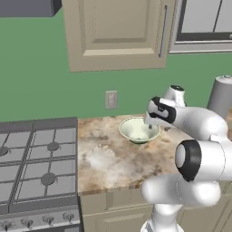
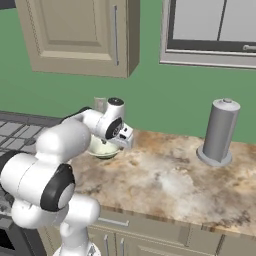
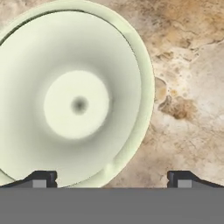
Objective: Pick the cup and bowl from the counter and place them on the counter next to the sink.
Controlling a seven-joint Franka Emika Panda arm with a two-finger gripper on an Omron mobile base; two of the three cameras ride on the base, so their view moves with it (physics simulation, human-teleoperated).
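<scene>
The bowl sits upright on the counter, toward the back near the green wall, with the stove well apart on one side and bare marbled stone between them. The gripper hangs just above the bowl with its fingers spread wide and nothing between them; in the hand view one fingertip stands over the inside of the bowl close to its near edge and the other over bare stone beside it, so the rim runs between the two. From the right base view the hand covers part of the bowl, and a broad stretch of open counter runs from there to the tall grey cylinder standing on its round base. The counter's front edge lies well clear of the bowl. A wall outlet sits behind the bowl, with an upper cabinet overhead.
</scene>
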